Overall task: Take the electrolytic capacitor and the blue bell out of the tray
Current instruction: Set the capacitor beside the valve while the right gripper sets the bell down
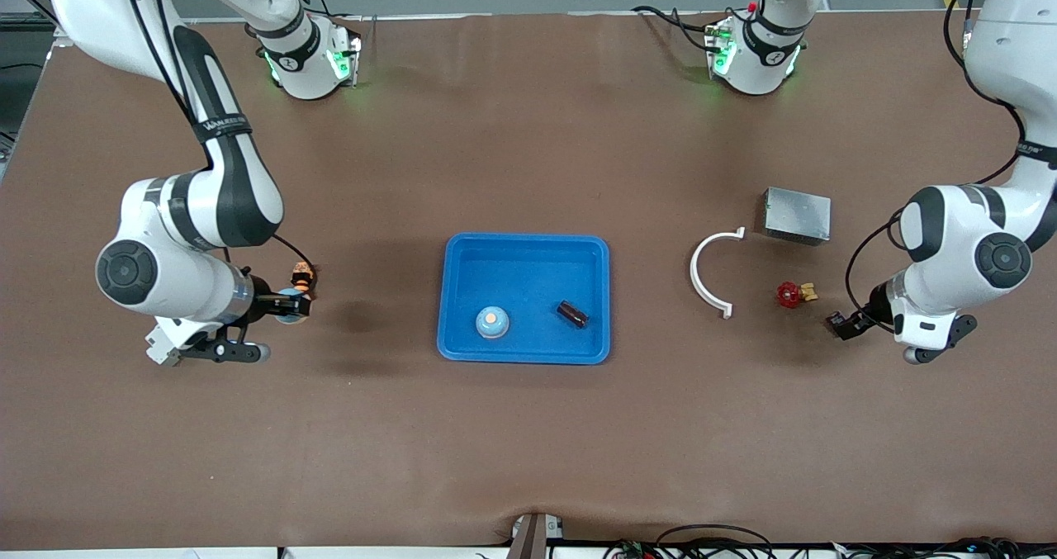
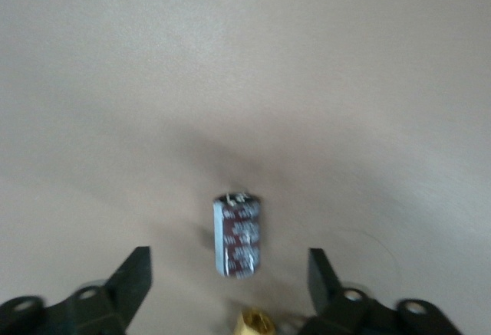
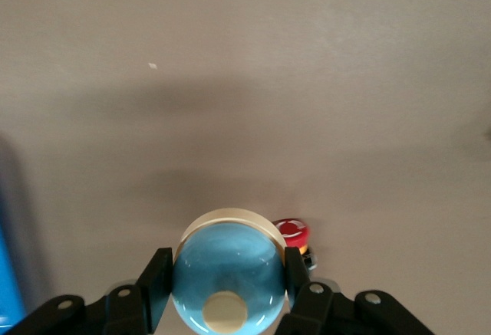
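2 bells (image 1: 492, 322): tray (image 1: 528, 240), R gripper (image 3: 229, 264). 2 capacitors (image 1: 572, 314).

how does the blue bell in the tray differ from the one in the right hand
The light blue dome bell in the tray sits free on the floor of the blue plastic tray; the light blue dome bell in the grip is clamped between the fingers of the right hand. The first is mid-table; the second is over bare table toward the right arm's end. Both are blue domes with a pale button.
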You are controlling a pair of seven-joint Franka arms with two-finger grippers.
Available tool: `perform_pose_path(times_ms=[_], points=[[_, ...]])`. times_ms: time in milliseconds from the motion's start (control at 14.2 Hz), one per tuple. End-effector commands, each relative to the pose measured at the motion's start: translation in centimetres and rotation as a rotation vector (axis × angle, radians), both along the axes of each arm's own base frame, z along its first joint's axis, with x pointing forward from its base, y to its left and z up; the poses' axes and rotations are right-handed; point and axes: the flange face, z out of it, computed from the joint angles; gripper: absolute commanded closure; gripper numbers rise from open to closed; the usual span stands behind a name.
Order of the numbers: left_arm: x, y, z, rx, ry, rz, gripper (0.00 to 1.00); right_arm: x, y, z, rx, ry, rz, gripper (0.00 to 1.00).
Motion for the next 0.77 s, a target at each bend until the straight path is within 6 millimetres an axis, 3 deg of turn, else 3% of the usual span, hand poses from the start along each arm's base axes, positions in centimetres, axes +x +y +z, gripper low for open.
perform_pose_path(times_ms=[0,70,211,422,703], points=[[0.4,-4.6,4.5,0.013,0.026,0.059,0.0,-3.5,-3.2,-1.4,0.006,-0.034,0.047,1.0],[0.6,-6.8,5.5,0.005,0.033,0.098,0.0,-4.2,-4.0,-2.1,0.007,-0.037,0.056,1.0],[1.1,-10.5,7.0,-0.016,0.011,0.159,0.2,-5.6,-6.0,-2.9,0.01,-0.057,0.072,1.0],[1.8,-17.9,7.9,-0.045,-0.014,0.264,0.31,-7.5,-8.4,-3.9,0.013,-0.066,0.097,1.0],[1.6,-25.7,8.2,-0.072,-0.023,0.402,0.32,-9.6,-11.5,-6.7,0.006,-0.103,0.124,1.0]])
